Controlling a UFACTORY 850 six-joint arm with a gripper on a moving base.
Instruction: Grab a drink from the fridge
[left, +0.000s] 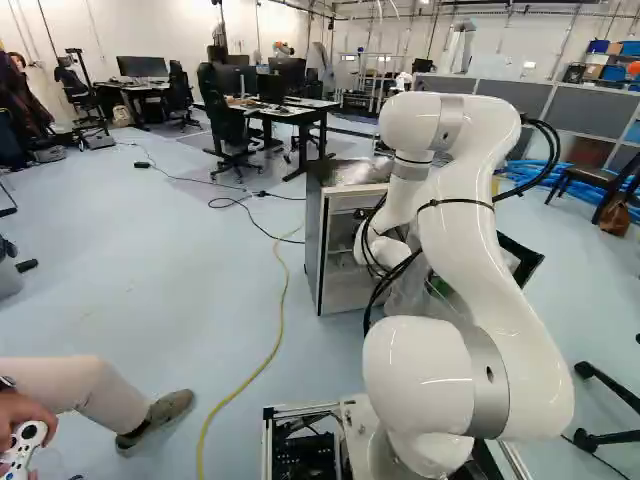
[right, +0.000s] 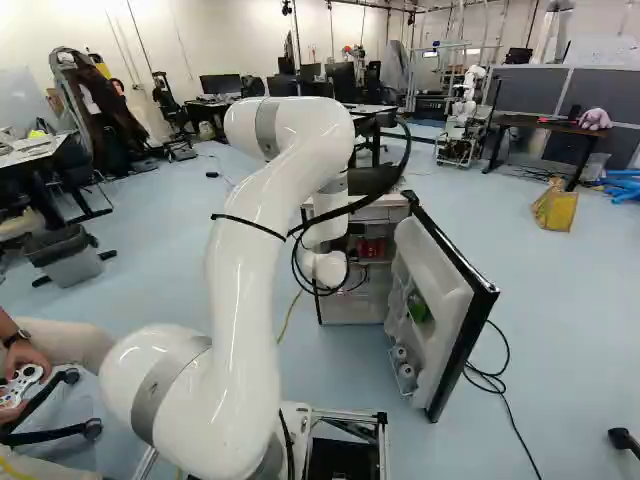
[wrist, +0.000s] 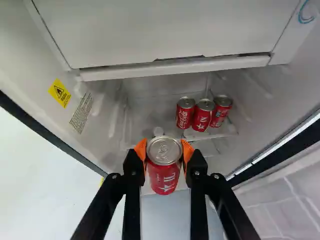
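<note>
A robotics lab: another robot (right: 462, 103), white and jointed, on a metal frame (right: 455, 150); black desks (left: 318, 105) carry dark flat monitors (left: 142, 67).

Behind the arm (right: 243, 300), left and right base views face one fridge (left: 315, 235); wrist view looks closely inside.

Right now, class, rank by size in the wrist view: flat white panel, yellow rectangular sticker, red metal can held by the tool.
1. Flat white panel
2. Red metal can in the tool
3. Yellow rectangular sticker
</note>
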